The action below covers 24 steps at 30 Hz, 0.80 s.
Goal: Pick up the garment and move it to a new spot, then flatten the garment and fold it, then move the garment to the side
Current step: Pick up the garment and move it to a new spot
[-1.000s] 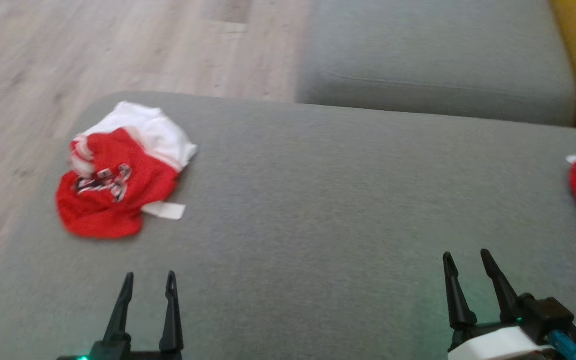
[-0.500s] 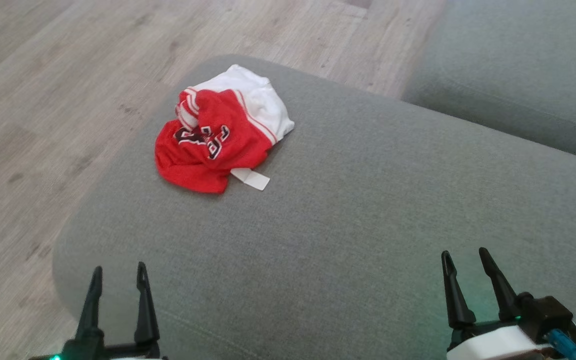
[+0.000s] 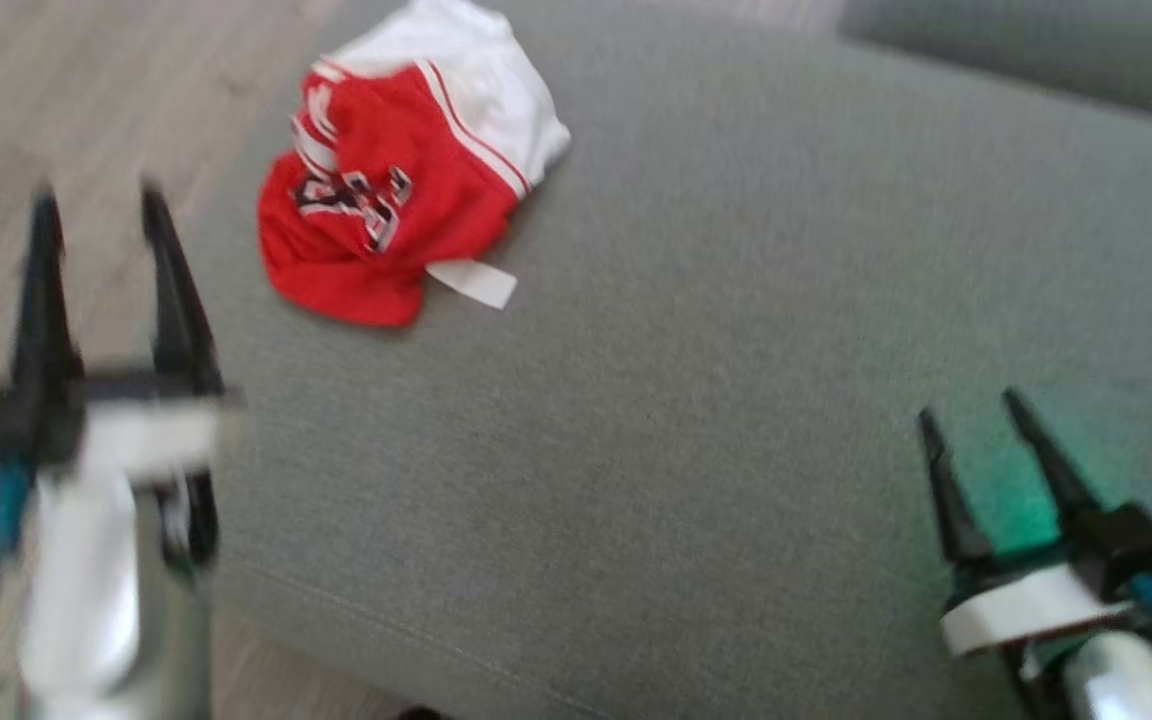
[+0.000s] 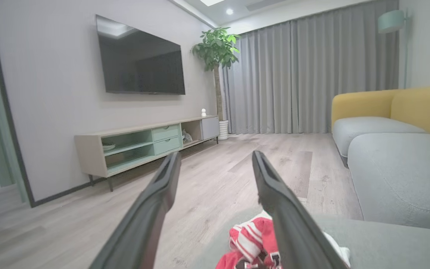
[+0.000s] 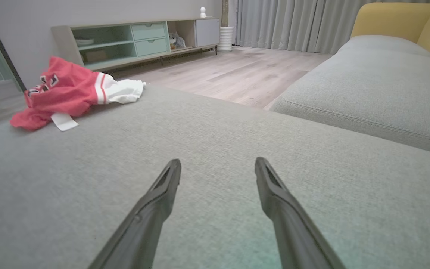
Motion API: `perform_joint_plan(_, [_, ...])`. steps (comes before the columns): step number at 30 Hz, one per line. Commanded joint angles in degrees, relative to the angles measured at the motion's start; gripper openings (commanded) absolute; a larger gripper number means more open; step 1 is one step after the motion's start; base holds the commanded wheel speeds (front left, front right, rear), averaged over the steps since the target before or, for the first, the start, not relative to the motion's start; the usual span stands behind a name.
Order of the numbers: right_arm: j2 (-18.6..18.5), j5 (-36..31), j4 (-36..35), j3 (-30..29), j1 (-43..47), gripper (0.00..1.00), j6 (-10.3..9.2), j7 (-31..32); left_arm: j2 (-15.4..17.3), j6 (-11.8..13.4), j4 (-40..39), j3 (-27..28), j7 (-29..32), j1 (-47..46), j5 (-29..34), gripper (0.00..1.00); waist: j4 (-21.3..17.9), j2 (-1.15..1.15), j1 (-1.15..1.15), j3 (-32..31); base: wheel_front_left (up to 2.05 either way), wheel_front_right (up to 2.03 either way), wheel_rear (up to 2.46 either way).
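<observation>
A crumpled red-and-white garment (image 3: 391, 190) lies near the far left corner of the grey sofa cushion (image 3: 736, 350), not yet picked up. The left gripper (image 3: 96, 205), jaws apart and empty, hangs at the left edge, not yet lined up for the grab; the right gripper (image 3: 971, 405), jaws likewise apart, hovers toward the near right corner.

Left dark two-finger gripper (image 3: 96, 195) motion-blurred, head view. Crumpled red-and-white fabric garment (image 4: 248, 239) in left wrist view: partly behind finger (image 4: 286, 216), cut by btm edge.
</observation>
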Motion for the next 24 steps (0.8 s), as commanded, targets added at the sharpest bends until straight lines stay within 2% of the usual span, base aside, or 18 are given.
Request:
perform_joint_plan(1, [-2.92,-1.15,-2.43,1.24,-2.76,1.0,-0.04,-0.62,3.26,-0.82,4.36,2.49,-0.26,-8.88,0.05,1.0,-2.03,0.0,-0.02,8.81,0.0,0.0,0.0])
perform_joint_plan(5, [-6.17,-2.01,-3.32,1.26,-5.33,1.0,-0.04,-0.62,6.89,-2.34,19.37,2.9,1.53,-24.72,-1.23,1.0,-3.24,0.0,-0.02,14.29,0.0,0.0,0.0])
perform_joint_plan(6, [-6.17,-2.01,-3.32,1.26,-5.33,1.0,-0.04,-0.62,6.89,-2.34,19.37,2.9,1.53,-24.72,-1.23,1.0,-3.24,0.0,-0.02,14.29,0.0,0.0,0.0])
perform_joint_plan(12, [-8.07,-2.54,-4.55,1.55,-8.06,1.0,-0.04,-0.62,11.27,-4.28,41.59,4.61,9.91,-41.09,-5.5,1.0,-6.55,0.0,-0.02,20.2,0.0,0.0,0.0])
perform_joint_plan(17, [-7.7,-3.13,-5.48,1.81,-9.76,1.0,-0.04,-0.62,13.31,-5.57,54.8,6.34,17.05,-45.74,-10.41,1.0,-10.16,0.0,-0.02,23.21,0.0,0.0,0.0])
perform_joint_plan(22, [-6.8,-3.48,-6.12,0.68,-10.31,1.0,-0.04,-0.62,13.35,-5.96,58.58,3.67,19.62,-46.2,-14.51,1.0,-12.04,0.0,-0.02,24.6,0.0,0.0,0.0])
perform_joint_plan(23, [-6.58,-3.53,-6.09,0.55,-10.37,1.0,-0.04,-0.62,13.64,-5.97,58.19,2.5,19.25,-45.94,-15.31,0.4,-12.25,0.0,-0.02,24.6,0.0,0.0,0.0])
perform_joint_plan(24, [-6.32,-3.58,-6.02,0.48,-10.46,1.0,-0.04,-0.62,14.11,-5.97,57.62,1.3,18.47,-45.63,-16.03,0.0,-12.46,0.0,-0.02,24.49,0.0,0.0,0.0])
